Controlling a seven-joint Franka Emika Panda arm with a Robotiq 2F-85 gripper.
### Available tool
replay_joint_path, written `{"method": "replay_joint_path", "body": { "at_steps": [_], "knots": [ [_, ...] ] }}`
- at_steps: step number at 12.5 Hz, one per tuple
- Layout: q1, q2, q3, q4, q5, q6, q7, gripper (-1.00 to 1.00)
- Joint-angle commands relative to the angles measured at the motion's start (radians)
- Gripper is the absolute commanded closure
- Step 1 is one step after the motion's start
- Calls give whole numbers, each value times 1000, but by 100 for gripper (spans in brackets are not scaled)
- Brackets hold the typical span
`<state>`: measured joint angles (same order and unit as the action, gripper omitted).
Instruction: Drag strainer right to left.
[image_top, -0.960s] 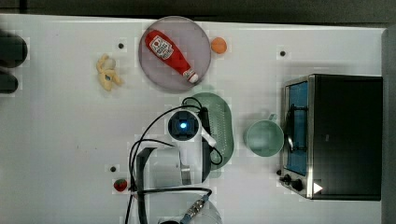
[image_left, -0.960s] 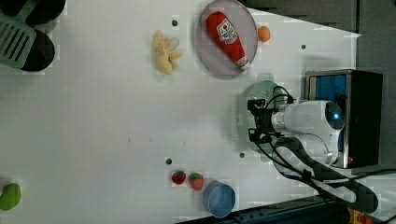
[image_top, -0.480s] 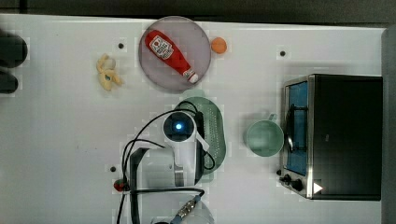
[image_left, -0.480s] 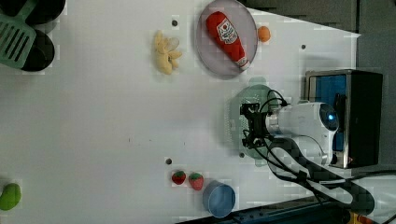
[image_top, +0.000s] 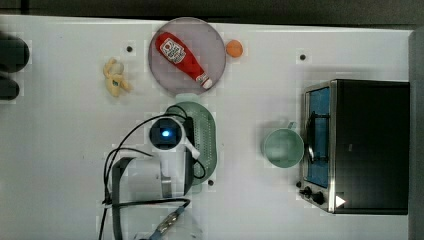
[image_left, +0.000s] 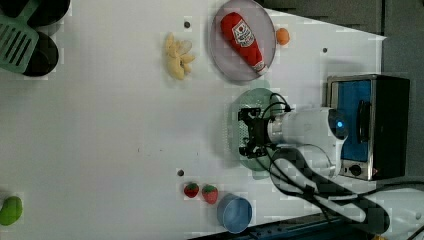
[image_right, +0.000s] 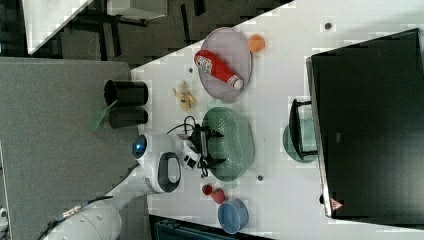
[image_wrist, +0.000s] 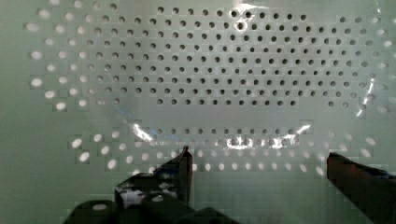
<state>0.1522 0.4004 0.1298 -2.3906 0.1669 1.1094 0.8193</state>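
The two dark fingers (image_wrist: 182, 168) of the gripper (image_wrist: 257, 163) stand wide apart, with nothing clamped between them, close over the perforated floor of the strainer (image_wrist: 196, 70), a pale mint-green oval plastic basin. In the left view the gripper (image_left: 254, 132) reaches into the basin from the left view's right, its black head over the hole patch. The white arm (image_top: 162, 165) covers the top view's left part of the strainer (image_top: 202, 135), with black cables looping across it.

The strainer (image_right: 232, 142) sits on the white table (image_top: 60, 150) near its middle. Just beyond its upper end in the top view lies a round grey-pink plate (image_top: 210, 45) carrying a red ketchup bottle (image_top: 181, 57); the plate's rim is very near the strainer's rim, though contact cannot be told. A small orange ball (image_top: 234, 48) rests beside the plate. To the top view's left of the plate lies a pale yellow toy (image_top: 116, 77). To the top view's right of the strainer, apart from it, stands a small round mint-green cup (image_top: 283, 147), just beside a black and steel toaster oven (image_top: 360, 145) with a blue-tinted door.

In the left view, two red strawberry toys (image_left: 201, 192) and a blue bowl (image_left: 235, 214) lie below the strainer (image_left: 239, 107), and black cups (image_left: 42, 52) with a green slotted spatula (image_left: 17, 40) stand at the far corner.
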Motion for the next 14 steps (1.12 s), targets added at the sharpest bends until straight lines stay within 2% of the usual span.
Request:
{"method": "replay_joint_path", "body": {
  "at_steps": [1,5,10,14],
  "knots": [
    [66,-12,38,32,-1,-12,198,-100],
    [160,19,39,83,-1,-12,277,-100],
    [249,90,39,197,0,-15,393,-100],
    [313,146,39,276,3,-14,410,-100]
  ]
}}
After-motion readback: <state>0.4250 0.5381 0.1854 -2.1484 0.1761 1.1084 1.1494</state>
